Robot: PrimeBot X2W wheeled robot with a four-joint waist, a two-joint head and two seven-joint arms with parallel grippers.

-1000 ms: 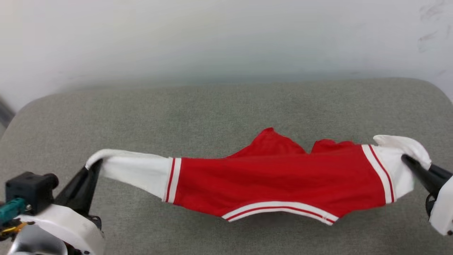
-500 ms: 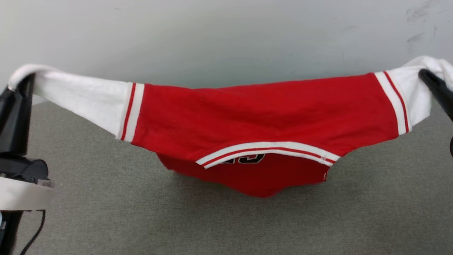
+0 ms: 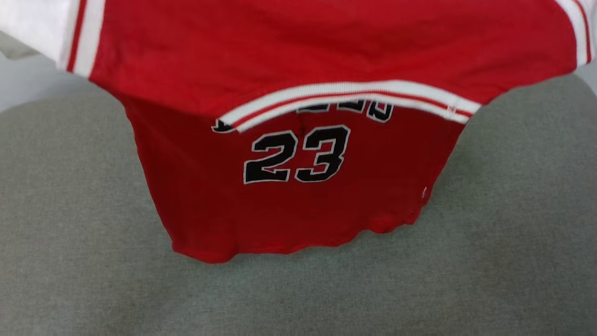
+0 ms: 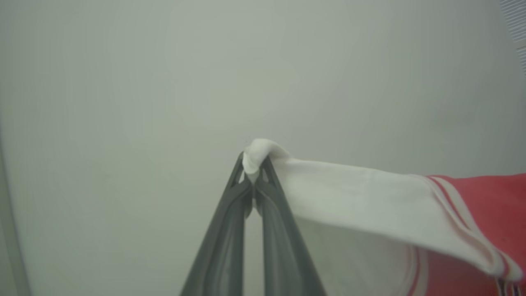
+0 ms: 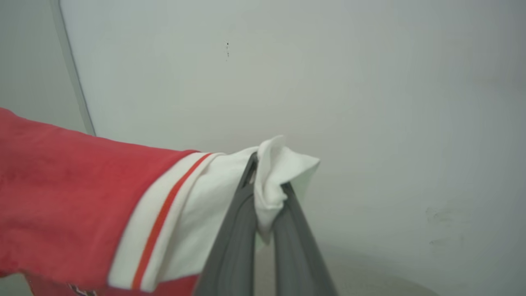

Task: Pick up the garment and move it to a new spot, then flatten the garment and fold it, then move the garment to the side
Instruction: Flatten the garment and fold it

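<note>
Item: garment, a red jersey with white sleeves, red-and-white striped trim and a black number 23. It is hanging stretched sideways above the grey tabletop, its body drooping down with the number facing the head camera. Whether the lower hem is touching the tabletop cannot be told.

Left end effector: its fingers are pressing together, pinching the tip of one white sleeve.

Right end effector: its fingers are clamping a bunched fold of the other white sleeve.

Backdrop: a pale wall is showing behind both.
</note>
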